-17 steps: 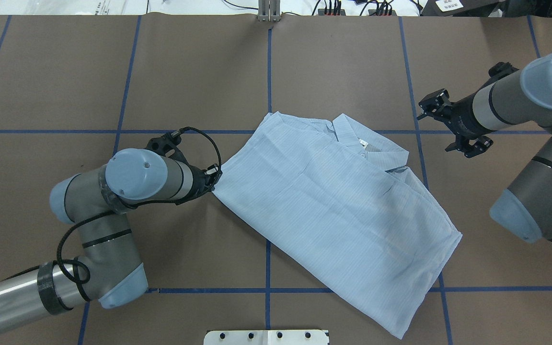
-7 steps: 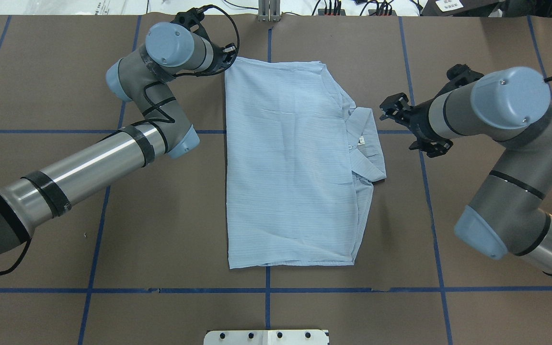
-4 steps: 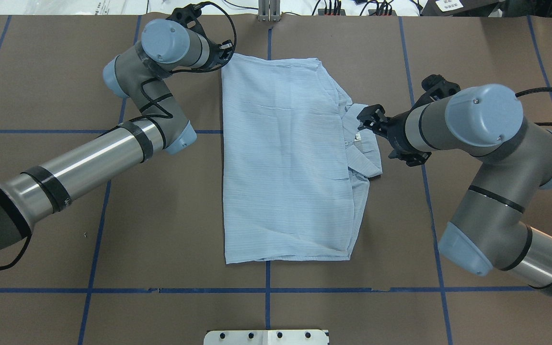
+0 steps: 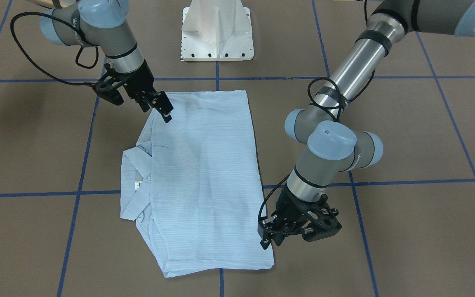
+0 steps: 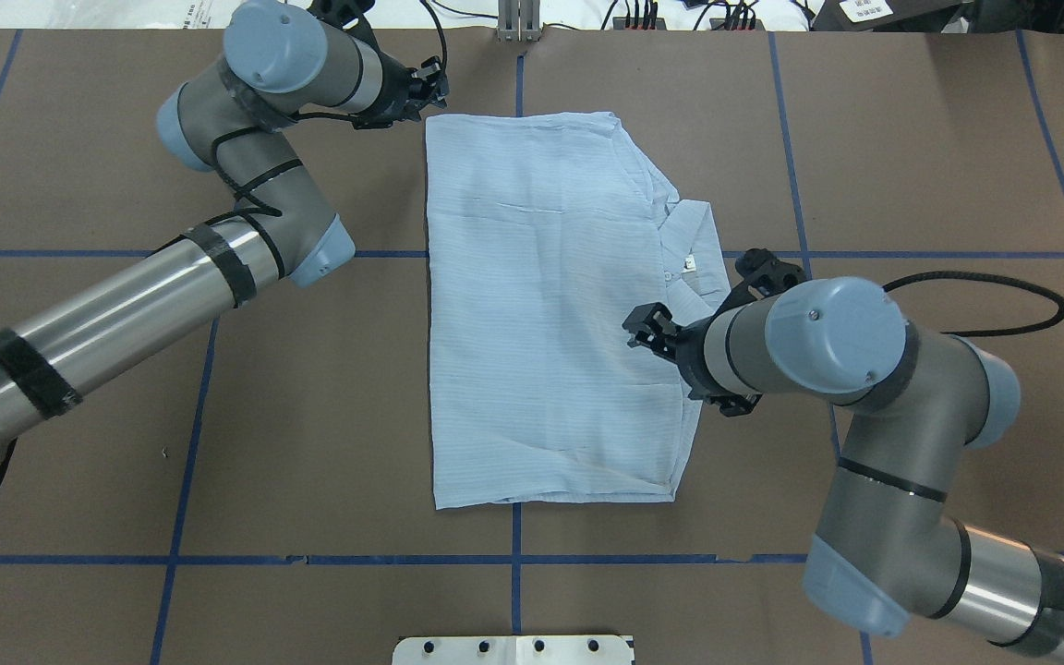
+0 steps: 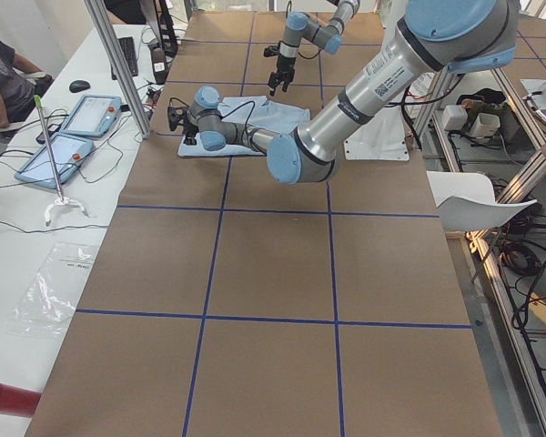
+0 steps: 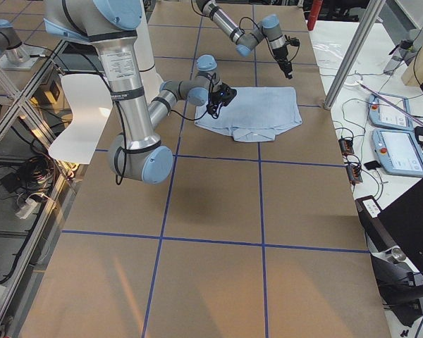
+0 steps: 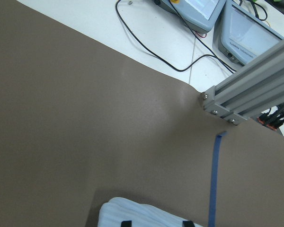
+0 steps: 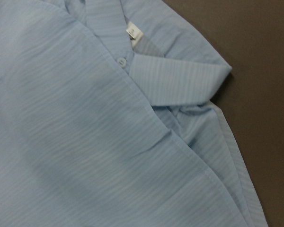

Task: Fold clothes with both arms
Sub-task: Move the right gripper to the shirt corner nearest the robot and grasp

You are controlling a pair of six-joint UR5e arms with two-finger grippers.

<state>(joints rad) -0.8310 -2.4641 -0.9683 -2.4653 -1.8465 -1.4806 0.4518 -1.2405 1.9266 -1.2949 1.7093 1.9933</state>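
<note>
Since the frame half a second back: left gripper [image 5: 433,90] has pulled slightly up and away from the far-left corner of the shirt [image 5: 541,305], and that corner now lies flat on the table [image 5: 310,416]. Right gripper [image 5: 646,330] has slid from the collar [image 5: 696,226] edge inward and toward the robot, and is now above the body panel. Shirt itself has barely shifted.

Left side: left gripper sits just off that far-left corner, apart from the cloth in the overhead view. Its wrist view shows two fingertips [image 8: 126,223] spread, with the cloth corner below them, not pinched. Reads as let go, carrying nothing.

Middle: shirt is a folded rectangle at table centre, straddling the centre blue tape line [image 5: 516,573]. Long axis runs away from the robot, near to far. Left edge is straight and clean. Right edge is messy: collar and neck tag [image 5: 689,265] stick out sideways, with stepped layers below them.

Right side: right gripper hovers over the shirt's right half, between the collar and the robot-side hem. Jaws apart, empty. Height off the cloth: roughly a hand's width. Its wrist view is filled with collar, tag and a button [image 9: 122,60].

Key relation: shirt lies directly under right gripper, and to the right and robot-ward of left gripper. Right gripper is nearer to any grasp. My guess: next is a fold across the long axis, so each gripper needs an end corner. Left is already beside one.
</note>
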